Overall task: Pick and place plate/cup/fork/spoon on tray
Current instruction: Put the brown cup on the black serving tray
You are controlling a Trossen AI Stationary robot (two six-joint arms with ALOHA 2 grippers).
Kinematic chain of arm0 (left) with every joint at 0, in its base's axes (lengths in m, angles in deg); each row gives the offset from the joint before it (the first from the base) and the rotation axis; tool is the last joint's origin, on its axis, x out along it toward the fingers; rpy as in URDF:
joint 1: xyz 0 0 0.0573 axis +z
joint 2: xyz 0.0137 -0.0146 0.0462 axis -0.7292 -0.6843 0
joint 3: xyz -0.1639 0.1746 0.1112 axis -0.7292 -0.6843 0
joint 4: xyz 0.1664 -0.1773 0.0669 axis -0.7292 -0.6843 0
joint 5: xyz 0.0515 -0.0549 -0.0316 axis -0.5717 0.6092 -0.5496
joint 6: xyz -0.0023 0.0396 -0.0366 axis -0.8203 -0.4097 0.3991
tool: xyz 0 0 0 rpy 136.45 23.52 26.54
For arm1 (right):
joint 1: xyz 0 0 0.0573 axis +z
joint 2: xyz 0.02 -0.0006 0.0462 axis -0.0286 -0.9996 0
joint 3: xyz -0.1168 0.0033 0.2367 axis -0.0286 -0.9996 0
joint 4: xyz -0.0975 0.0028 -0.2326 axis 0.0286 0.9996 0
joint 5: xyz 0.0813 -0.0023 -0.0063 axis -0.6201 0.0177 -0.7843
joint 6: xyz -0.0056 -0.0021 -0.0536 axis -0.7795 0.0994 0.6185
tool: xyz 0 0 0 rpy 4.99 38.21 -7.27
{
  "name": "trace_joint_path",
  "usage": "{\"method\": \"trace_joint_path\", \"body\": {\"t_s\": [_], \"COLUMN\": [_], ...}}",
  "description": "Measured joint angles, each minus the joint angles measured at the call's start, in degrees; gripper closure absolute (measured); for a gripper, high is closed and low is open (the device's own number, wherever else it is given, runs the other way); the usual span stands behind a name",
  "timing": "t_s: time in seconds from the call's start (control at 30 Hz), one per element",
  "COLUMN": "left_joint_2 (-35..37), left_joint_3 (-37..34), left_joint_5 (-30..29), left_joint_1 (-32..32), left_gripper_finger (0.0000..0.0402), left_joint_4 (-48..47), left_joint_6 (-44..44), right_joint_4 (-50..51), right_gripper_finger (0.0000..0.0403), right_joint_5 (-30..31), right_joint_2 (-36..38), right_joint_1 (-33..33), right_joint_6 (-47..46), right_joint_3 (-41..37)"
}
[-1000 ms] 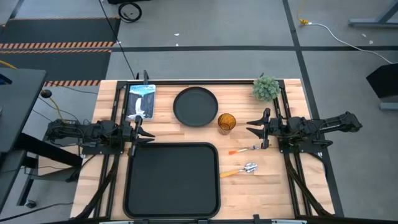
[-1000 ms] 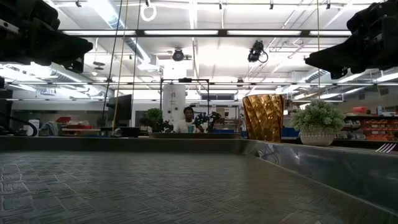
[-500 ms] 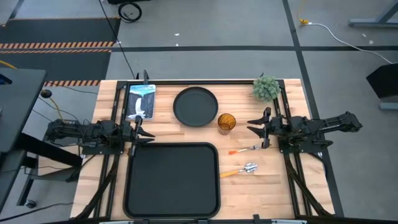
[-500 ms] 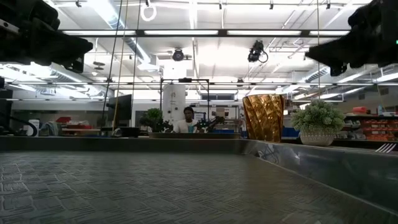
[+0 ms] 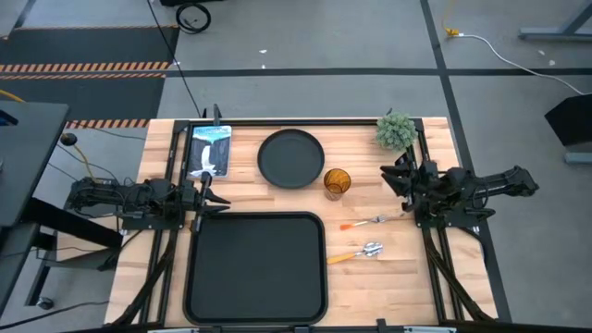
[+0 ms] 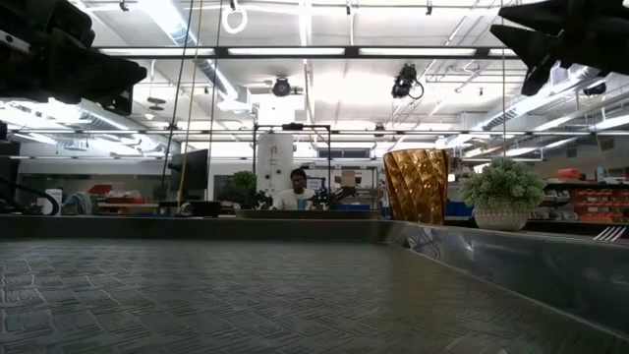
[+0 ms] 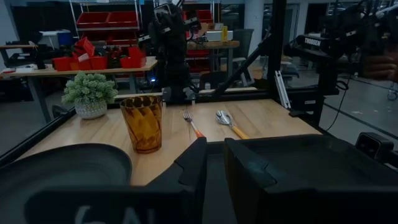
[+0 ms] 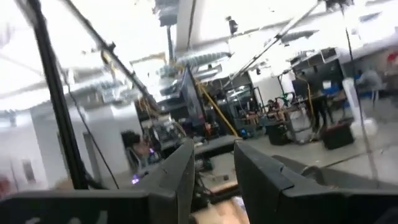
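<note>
The black tray (image 5: 257, 270) lies at the table's near middle. The round black plate (image 5: 290, 158) rests on the wood beyond it. The amber cup (image 5: 337, 181) stands upright to the plate's right. The fork (image 5: 368, 221) and the spoon (image 5: 357, 252) lie flat to the right of the tray. My left gripper (image 5: 211, 193) is open and empty at the tray's far left corner. My right gripper (image 5: 392, 176) is open and empty, raised and tipped upward, right of the cup and beyond the fork.
A small potted plant (image 5: 396, 131) stands at the far right. A printed card on a stand (image 5: 209, 150) is at the far left. A person (image 6: 298, 192) shows far off in the room behind the table.
My right gripper has risen, tipped upward and drawn back a little toward the table's right edge, away from the fork. Nothing on the table has moved.
</note>
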Motion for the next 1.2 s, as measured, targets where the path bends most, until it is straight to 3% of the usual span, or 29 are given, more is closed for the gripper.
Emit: {"method": "trace_joint_path", "body": {"t_s": [0.13,0.23,0.53,0.83,1.2], "left_joint_2": [0.0,0.0,0.0,0.0,0.0], "left_joint_3": [0.0,0.0,0.0,0.0,0.0], "left_joint_5": [0.0,0.0,0.0,0.0,0.0], "left_joint_1": [0.0,0.0,0.0,0.0,0.0], "left_gripper_finger": [0.0338,0.0338,0.0338,0.0338,0.0338], "left_joint_4": [0.0,0.0,0.1,0.2,0.3], "left_joint_6": [0.0,0.0,0.0,0.0,0.0], "right_joint_4": [1.8,11.2,20.1,37.1,57.2], "right_gripper_finger": [0.0282,0.0282,0.0282,0.0281,0.022], "right_joint_5": [1.5,3.8,4.8,4.1,-0.6], "right_joint_2": [-1.0,-4.1,-20.1,-36.5,-52.3], "right_joint_1": [0.0,0.0,0.0,0.0,0.1], "right_joint_6": [-4.6,-5.8,-3.0,-0.4,2.0], "right_joint_3": [0.4,3.4,10.9,25.8,41.5]}}
